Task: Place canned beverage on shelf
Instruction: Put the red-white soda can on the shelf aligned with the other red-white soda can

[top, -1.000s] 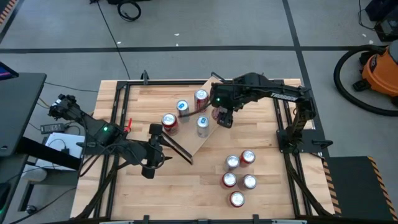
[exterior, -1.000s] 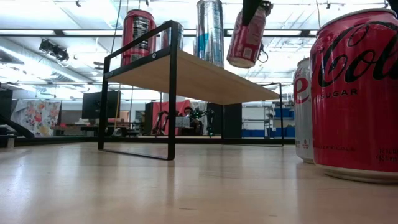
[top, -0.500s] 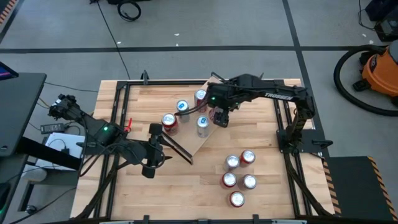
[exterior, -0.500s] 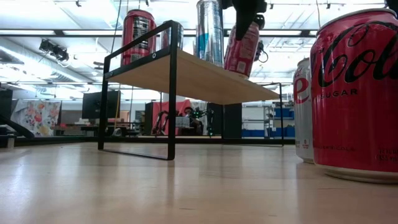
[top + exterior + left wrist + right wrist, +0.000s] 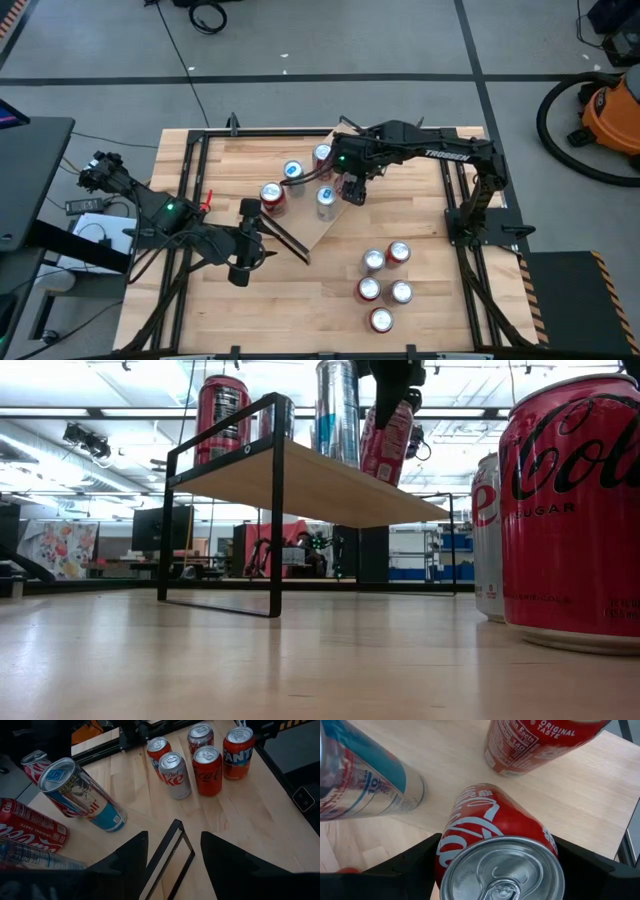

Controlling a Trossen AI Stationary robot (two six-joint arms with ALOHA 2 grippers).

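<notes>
From above, the right gripper (image 5: pixel 352 190) hangs over the shelf (image 5: pixel 300 215) beside a tall silver can (image 5: pixel 325 200). At table height, the red cola can (image 5: pixel 388 440) it holds is tilted, its base at the plank. The right wrist view shows both fingers pressed against the can's sides. The left gripper (image 5: pixel 172 850), fingers apart, waits at the shelf's end.

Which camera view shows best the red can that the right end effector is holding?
The right wrist view: the red can fills it between both fingers. The low view shows it tilted at the shelf, lower edge near the plank. The high view mostly hides it under the right end effector. The left wrist view misses it.
</notes>
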